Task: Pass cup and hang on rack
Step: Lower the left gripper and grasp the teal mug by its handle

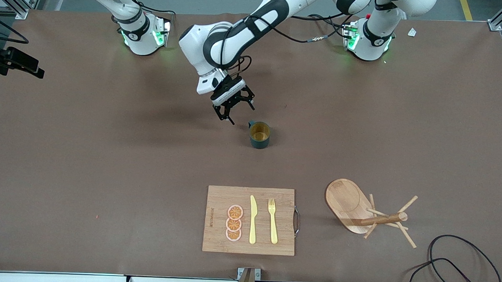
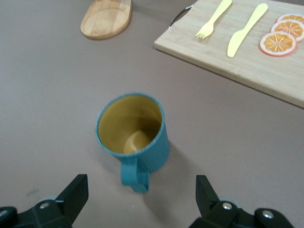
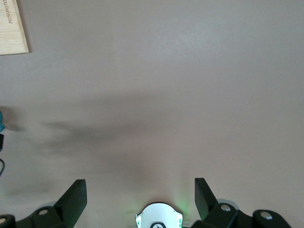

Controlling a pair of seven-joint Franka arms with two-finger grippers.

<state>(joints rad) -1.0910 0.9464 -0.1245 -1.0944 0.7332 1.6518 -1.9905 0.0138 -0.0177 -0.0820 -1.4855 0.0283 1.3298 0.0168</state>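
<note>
Table (image 1: 108, 173): brown, bare over most of its width; wide open room on every side of the cup.
Cutting board (image 1: 250, 220): flat near the front edge of the table, well nearer the front camera than the cup; carries three orange slices (image 1: 234, 223), a yellow knife (image 1: 253, 219) and a yellow fork (image 1: 272, 220) side by side.
Rack (image 1: 365, 214): lying tipped over on the table beside the cutting board, toward the left arm's end; oval base up on edge, post and pegs pointing toward the table's corner.
Cables (image 1: 459, 265): looped at the front corner near the rack, well apart from the cup.
Left gripper (image 1: 234, 108): reached across to the table's middle, low, just beside the cup; fingers spread wide, holding nothing.
Cup (image 1: 259, 134): upright on the table, mustard inside showing; in the left wrist view (image 2: 134, 134) centred ahead of the gap between the fingers, handle turned toward the gripper, apart from both fingertips.
Right gripper (image 3: 140, 197): out of the front view, seen only in its wrist view, over bare table, waiting; fingers spread wide and empty, a corner of the cutting board at that picture's edge.
</note>
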